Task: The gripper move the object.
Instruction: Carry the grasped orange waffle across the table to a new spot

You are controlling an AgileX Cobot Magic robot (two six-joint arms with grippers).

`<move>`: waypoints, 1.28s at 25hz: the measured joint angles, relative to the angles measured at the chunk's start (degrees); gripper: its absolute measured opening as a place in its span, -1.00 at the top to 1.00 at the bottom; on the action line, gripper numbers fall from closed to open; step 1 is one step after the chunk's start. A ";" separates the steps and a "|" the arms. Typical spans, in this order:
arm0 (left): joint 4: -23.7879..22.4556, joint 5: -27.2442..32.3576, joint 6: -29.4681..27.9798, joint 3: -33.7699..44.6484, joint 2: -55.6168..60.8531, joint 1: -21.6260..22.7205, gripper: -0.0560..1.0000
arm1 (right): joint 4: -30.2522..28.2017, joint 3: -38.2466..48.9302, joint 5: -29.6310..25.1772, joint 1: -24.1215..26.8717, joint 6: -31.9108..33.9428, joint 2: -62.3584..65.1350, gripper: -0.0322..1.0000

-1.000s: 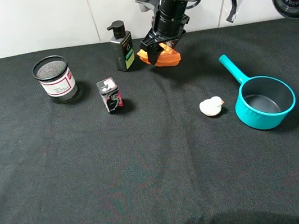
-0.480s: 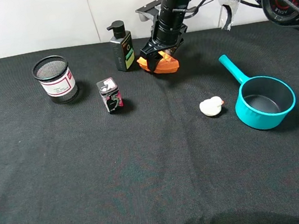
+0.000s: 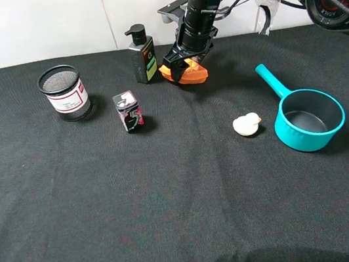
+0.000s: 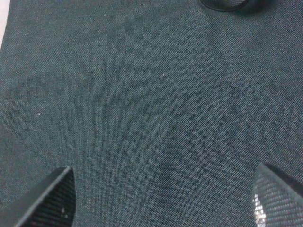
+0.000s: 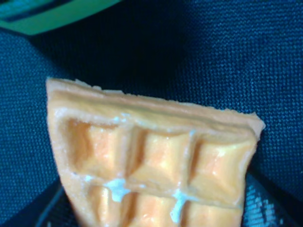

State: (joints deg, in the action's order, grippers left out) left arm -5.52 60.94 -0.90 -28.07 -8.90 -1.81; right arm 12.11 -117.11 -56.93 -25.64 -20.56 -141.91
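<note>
Along the far side of the cloth (image 3: 173, 204), the mesh cup (image 3: 63, 92) is standing at the left and the pump bottle (image 3: 143, 56) near the middle, with the waffle wedge (image 3: 196, 74) sitting just right of the bottle, beneath the right gripper (image 3: 183, 67). The small carton (image 3: 129, 111) is standing between cup and bottle, slightly nearer the front. The toy duck (image 3: 247, 124) is lying just left of the saucepan (image 3: 302, 141), well right of the carton.

Even overhead light, soft shadows; object (image 5: 151, 156) blurred close-up, specks of glare.
</note>
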 joint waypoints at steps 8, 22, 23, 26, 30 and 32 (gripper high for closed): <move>0.00 0.00 0.00 0.00 0.00 0.00 -0.60 | -0.34 0.00 0.00 0.00 0.00 0.00 -0.02; 0.00 0.00 0.00 0.00 0.00 0.00 -0.60 | -0.89 0.00 0.18 0.00 0.06 0.00 -0.35; 0.00 0.00 0.00 0.00 0.00 0.00 -0.60 | -1.12 0.00 0.18 0.00 0.16 0.00 -0.37; 0.00 0.00 0.00 0.00 0.00 0.00 -0.60 | -1.74 0.00 0.25 0.00 0.23 0.00 -0.40; 0.00 0.00 0.00 0.00 0.00 0.00 -0.60 | -1.74 0.00 0.25 0.00 0.23 0.00 -0.41; 0.00 0.00 0.00 0.00 0.00 0.00 -0.60 | -1.74 0.00 0.25 0.00 0.23 0.00 -0.41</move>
State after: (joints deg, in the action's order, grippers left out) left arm -5.52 60.94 -0.90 -28.07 -8.90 -1.81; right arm 10.37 -117.11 -56.68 -25.64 -20.33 -141.91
